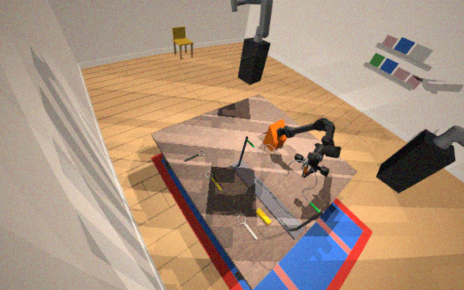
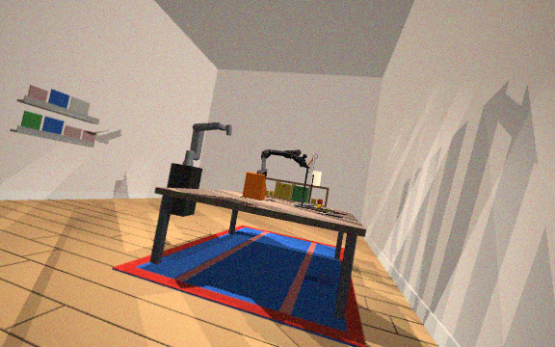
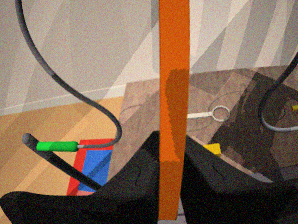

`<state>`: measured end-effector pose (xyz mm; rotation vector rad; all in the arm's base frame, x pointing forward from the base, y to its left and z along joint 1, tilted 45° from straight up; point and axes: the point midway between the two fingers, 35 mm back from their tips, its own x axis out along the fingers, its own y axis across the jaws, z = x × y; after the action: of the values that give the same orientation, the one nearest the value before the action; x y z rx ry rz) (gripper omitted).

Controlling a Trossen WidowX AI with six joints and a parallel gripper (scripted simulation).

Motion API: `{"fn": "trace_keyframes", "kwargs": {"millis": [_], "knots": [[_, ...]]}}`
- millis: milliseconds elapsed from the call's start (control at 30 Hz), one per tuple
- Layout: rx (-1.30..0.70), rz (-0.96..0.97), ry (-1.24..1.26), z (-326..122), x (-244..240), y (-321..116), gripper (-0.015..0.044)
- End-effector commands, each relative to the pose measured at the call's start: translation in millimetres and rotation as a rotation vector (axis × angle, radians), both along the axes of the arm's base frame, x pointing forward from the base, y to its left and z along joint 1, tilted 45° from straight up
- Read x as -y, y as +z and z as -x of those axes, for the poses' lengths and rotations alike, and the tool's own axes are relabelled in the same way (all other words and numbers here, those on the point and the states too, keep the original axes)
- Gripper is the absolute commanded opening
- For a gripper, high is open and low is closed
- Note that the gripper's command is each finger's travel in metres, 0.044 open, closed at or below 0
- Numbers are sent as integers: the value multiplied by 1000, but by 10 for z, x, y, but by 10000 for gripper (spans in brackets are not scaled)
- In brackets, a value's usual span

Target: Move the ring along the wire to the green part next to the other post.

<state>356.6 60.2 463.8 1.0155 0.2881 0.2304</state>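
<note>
My gripper (image 1: 305, 171) (image 3: 165, 137) is shut on the orange handle (image 3: 174, 100) (image 2: 311, 162), which stands up between the fingers in the wrist view. The ring (image 2: 315, 156) shows small above the handle in the exterior view; it is out of the wrist view, and whether the wire runs through it cannot be told. The grey wire (image 3: 82, 95) (image 1: 305, 192) curves past on both sides. One green part (image 1: 314, 207) (image 3: 57, 146) is at the near post (image 1: 306, 222) (image 3: 70, 167). The other green part (image 1: 250, 143) is at the far post (image 1: 242, 151) (image 2: 305, 185).
An orange box (image 1: 274, 136) (image 2: 254, 186) stands by the arm's base. A yellow block (image 1: 263, 216) (image 3: 212, 149), a white ring tool (image 1: 250, 229) (image 3: 200, 115), a yellow ring tool (image 1: 216, 184) and a dark ring tool (image 1: 192, 156) lie on the table.
</note>
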Motion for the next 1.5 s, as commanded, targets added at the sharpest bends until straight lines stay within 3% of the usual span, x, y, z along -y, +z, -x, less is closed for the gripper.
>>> {"fn": "trace_keyframes", "kwargs": {"millis": [0, 1467], "knots": [[19, -52, 2, 44, -6, 48, -150], [111, -594, 19, 42, -50, 191, -150]]}}
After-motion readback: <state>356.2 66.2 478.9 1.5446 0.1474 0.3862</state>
